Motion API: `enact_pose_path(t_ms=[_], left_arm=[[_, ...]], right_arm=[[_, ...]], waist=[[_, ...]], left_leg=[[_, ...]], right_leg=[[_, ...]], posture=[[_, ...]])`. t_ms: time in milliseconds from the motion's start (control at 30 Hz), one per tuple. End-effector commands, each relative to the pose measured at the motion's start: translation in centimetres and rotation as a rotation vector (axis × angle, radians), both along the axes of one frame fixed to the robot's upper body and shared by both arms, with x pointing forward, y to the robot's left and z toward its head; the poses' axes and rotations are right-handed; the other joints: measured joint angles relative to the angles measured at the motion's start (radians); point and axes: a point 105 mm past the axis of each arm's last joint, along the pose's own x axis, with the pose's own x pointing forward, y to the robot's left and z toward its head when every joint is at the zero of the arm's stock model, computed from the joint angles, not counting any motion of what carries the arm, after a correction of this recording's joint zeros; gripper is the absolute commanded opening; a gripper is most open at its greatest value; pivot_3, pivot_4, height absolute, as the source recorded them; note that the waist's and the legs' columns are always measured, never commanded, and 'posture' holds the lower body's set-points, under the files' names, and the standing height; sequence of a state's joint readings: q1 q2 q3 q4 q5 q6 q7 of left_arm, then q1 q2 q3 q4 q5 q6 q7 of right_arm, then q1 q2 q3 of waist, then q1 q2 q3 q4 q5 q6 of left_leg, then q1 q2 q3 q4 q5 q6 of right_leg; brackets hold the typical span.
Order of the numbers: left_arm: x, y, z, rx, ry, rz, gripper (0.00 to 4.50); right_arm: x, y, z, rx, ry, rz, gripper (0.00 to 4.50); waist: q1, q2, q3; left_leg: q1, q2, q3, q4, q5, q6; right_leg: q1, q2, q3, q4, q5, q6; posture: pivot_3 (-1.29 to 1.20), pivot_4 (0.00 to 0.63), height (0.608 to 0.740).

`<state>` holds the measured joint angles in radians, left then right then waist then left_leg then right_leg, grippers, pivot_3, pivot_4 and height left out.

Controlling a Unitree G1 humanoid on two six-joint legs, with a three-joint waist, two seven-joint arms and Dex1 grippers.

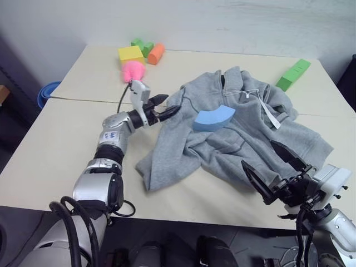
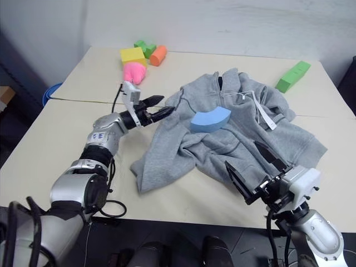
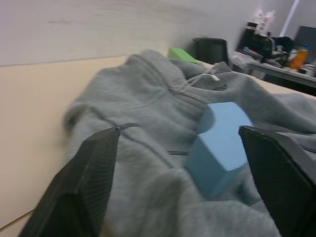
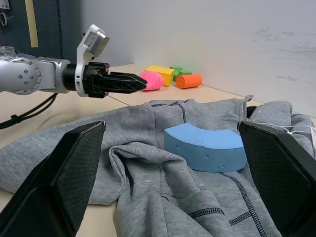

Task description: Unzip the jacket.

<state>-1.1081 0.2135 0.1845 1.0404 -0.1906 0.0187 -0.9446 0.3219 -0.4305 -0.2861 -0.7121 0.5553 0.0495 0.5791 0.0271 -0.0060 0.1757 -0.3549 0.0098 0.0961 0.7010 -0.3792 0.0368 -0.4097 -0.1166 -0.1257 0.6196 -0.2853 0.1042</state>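
Note:
The jacket (image 1: 245, 142), a light grey fleece hoodie with white drawstrings, lies crumpled across the middle of the table. A curved blue foam piece (image 1: 214, 118) rests on its chest. My left gripper (image 1: 171, 103) is open at the jacket's left edge and holds nothing. In the left wrist view its fingers (image 3: 89, 168) stand wide apart, with grey fleece (image 3: 148, 128) and the foam piece (image 3: 219, 145) beyond them. My right gripper (image 1: 259, 154) hovers open over the jacket's near right hem, and its fingers (image 4: 74, 168) frame the jacket (image 4: 148, 163) from there.
At the back left of the table (image 1: 67, 150) lie a yellow block (image 1: 130, 54), a green block (image 1: 143, 45), an orange cylinder (image 1: 156, 53) and a pink piece (image 1: 133, 70). A long green block (image 1: 293, 74) sits at the back right. A blue bin (image 1: 47, 92) stands on the floor at left.

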Motion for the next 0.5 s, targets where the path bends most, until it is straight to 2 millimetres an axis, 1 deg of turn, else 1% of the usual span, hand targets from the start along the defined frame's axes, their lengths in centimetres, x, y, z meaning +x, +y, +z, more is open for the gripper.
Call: enact_pose_path(t_ms=[33, 133, 167, 233, 300, 400, 500], left_arm=[[-0.2, -2.8, 0.6, -0.025, 0.051, -0.046, 4.47], [-0.4, -5.3, 0.3, -0.046, 0.124, -0.077, 4.47], [-0.4, -5.7, 0.1, -0.042, 0.142, -0.079, 4.47], [0.1, -6.7, -1.2, 0.011, 0.214, -0.017, 4.47], [0.8, -7.0, -2.1, 0.051, 0.245, 0.069, 4.47], [1.5, -7.0, -2.6, 0.053, 0.263, 0.165, 4.47], [1.4, -7.6, -2.8, 0.024, 0.286, 0.162, 4.47]], right_arm=[[-0.4, 0.0, 0.8, -0.008, -0.030, 0.015, 4.50], [-0.4, 0.1, 0.7, -0.010, -0.029, 0.016, 4.50], [-0.4, 0.1, 0.7, -0.010, -0.029, 0.016, 4.50], [-0.4, 0.2, 0.7, -0.013, -0.029, 0.013, 4.50], [-0.4, 0.2, 0.7, -0.014, -0.030, 0.010, 4.50], [-0.3, 0.2, 0.6, -0.014, -0.030, -0.001, 4.50], [-0.4, 0.2, 0.5, -0.012, -0.029, -0.010, 4.50]], waist=[[-0.002, 0.000, 0.000], [-0.002, 0.000, 0.000], [-0.002, 0.000, 0.000], [-0.002, 0.000, 0.000], [-0.002, 0.000, 0.000], [-0.001, 0.000, 0.000], [-0.001, 0.000, 0.000]], left_leg=[[0.000, 0.000, 0.000, 0.000, 0.000, 0.000], [0.000, 0.000, 0.000, 0.000, 0.000, 0.000], [0.000, 0.000, 0.000, 0.000, 0.000, 0.000], [0.000, 0.000, 0.000, 0.000, 0.000, 0.000], [0.000, 0.000, 0.000, 0.000, 0.000, 0.000], [0.000, 0.001, 0.001, -0.001, 0.000, 0.000], [0.000, 0.002, 0.001, -0.001, 0.000, 0.000]], right_leg=[[0.000, 0.000, 0.000, 0.000, 0.000, 0.000], [0.000, 0.000, 0.000, 0.000, 0.000, 0.000], [0.000, 0.000, 0.000, 0.000, 0.000, 0.000], [0.000, 0.000, 0.001, 0.000, 0.000, 0.000], [0.000, 0.000, 0.001, 0.000, 0.000, 0.000], [0.000, 0.000, 0.001, 0.000, 0.000, 0.000], [-0.001, 0.000, 0.001, 0.000, 0.000, 0.000]], posture=[[0.00, 0.150, 0.740], [0.00, 0.150, 0.740], [0.00, 0.150, 0.740], [0.00, 0.150, 0.740], [0.00, 0.150, 0.740], [0.00, 0.150, 0.740], [0.00, 0.150, 0.740]])
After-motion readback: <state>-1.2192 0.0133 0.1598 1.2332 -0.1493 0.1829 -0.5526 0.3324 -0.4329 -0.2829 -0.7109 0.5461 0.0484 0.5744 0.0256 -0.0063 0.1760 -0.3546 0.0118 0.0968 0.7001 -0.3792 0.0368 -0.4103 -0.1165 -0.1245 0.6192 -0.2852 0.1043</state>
